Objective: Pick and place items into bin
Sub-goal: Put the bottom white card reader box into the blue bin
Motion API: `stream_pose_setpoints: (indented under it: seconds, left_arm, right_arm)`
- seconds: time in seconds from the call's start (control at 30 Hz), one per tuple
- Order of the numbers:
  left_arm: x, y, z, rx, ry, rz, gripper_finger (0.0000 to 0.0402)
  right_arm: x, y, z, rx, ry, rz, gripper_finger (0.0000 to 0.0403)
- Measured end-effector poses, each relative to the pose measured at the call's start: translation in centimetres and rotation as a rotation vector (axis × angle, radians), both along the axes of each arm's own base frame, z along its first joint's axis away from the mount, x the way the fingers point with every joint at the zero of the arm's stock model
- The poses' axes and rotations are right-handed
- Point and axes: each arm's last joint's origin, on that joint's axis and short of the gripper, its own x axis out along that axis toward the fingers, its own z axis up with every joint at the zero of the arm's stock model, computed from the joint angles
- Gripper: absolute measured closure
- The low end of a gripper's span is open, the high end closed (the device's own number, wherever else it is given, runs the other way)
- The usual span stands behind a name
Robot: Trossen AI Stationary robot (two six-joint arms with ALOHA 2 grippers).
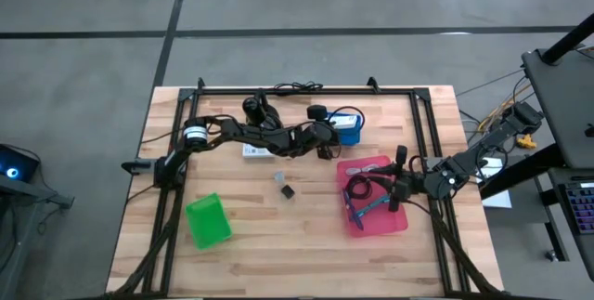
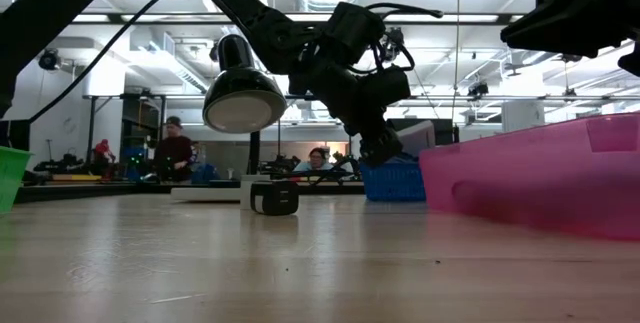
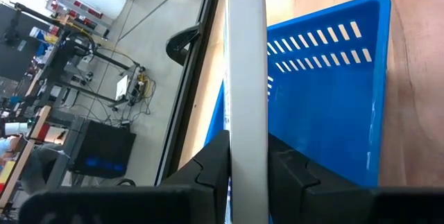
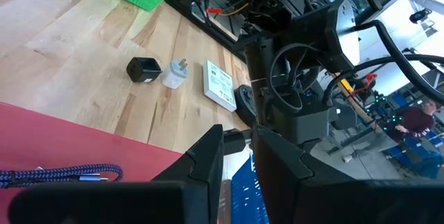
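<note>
White card (image 3: 247, 78) over blue bin (image 3: 333, 92)

Pink bin (image 2: 560, 178) cut off at edge

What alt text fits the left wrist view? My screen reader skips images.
The left hand grips a flat white card edge-on, held over a blue bin with slotted walls on a wooden table. Beyond the table edge lies a workshop floor with dark equipment.

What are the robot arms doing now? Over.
Left gripper shut on white card, held over blue bin. Right gripper over pink bin, apparently empty. Nothing blocking.
</note>
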Motion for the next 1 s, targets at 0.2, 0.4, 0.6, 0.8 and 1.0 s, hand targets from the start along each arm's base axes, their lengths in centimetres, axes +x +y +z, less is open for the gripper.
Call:
stream_pose_setpoints:
  seconds: [0.2, 0.4, 0.6, 0.8, 1.0]
  left_arm:
    - [0.00, 0.01, 0.00, 0.000, 0.000, 0.000, 0.0326]
    - [0.00, 0.00, 0.00, 0.000, 0.000, 0.000, 0.0282]
    - [0.01, 0.00, 0.01, 0.000, 0.000, 0.000, 0.0252]
    - [0.14, 0.04, 0.31, 0.002, -0.010, 0.000, 0.0242]
    - [0.16, 0.02, 0.34, 0.002, -0.011, 0.000, 0.0241]
  right_arm:
    - [0.00, 0.00, 0.00, 0.000, 0.000, 0.000, 0.0335]
    - [0.00, 0.00, 0.00, 0.000, 0.000, 0.000, 0.0335]
    - [0.00, 0.00, 0.00, 0.000, 0.000, 0.000, 0.0335]
    - [0.00, 0.00, 0.00, 0.000, 0.000, 0.000, 0.0335]
    - [0.00, 0.00, 0.00, 0.000, 0.000, 0.000, 0.0335]
